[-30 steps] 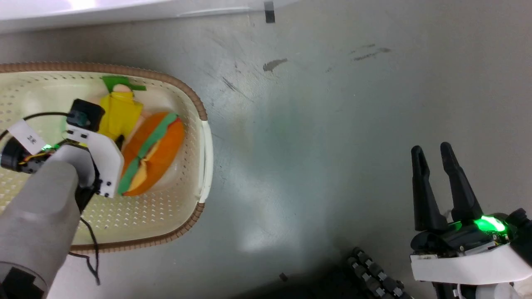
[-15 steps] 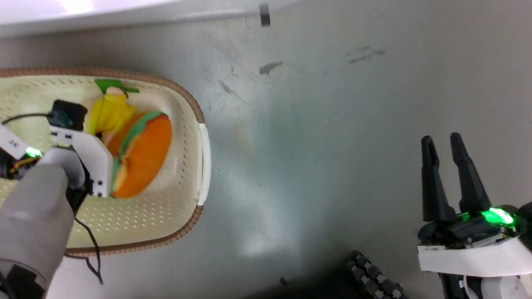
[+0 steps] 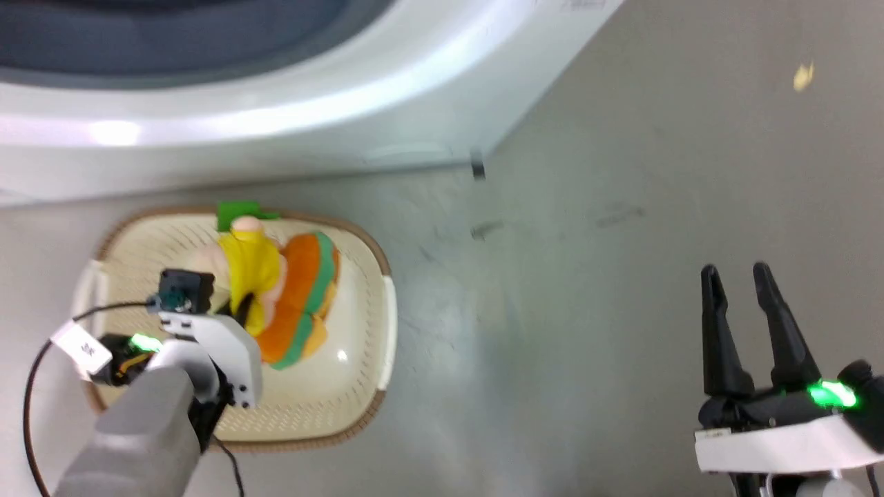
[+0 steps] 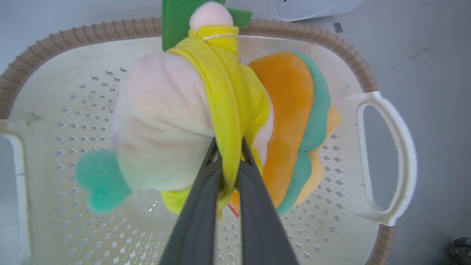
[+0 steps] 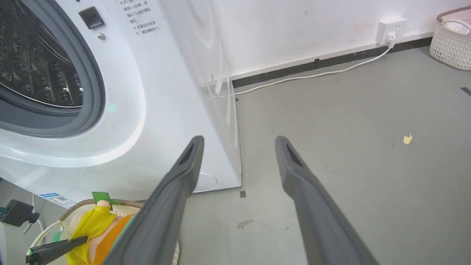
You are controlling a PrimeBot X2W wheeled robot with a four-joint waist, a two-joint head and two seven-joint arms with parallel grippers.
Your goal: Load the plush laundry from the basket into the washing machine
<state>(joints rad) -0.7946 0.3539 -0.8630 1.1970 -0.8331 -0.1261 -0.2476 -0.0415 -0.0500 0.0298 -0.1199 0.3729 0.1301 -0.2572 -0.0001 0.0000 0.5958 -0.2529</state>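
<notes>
We've the left gripper (image 4: 228, 149) clamped on just a yellow fold of plush (image 4: 162, 117); it could slip en route to washer (image 5: 158, 110). Our right gripper (image 5: 239, 141) gapes, idle.

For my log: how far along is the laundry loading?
Done: the left gripper is shut on the plush toy, at its yellow garment. In hand: the toy hangs over the basket. Left: getting it into the washing machine. The right gripper is open.
</notes>
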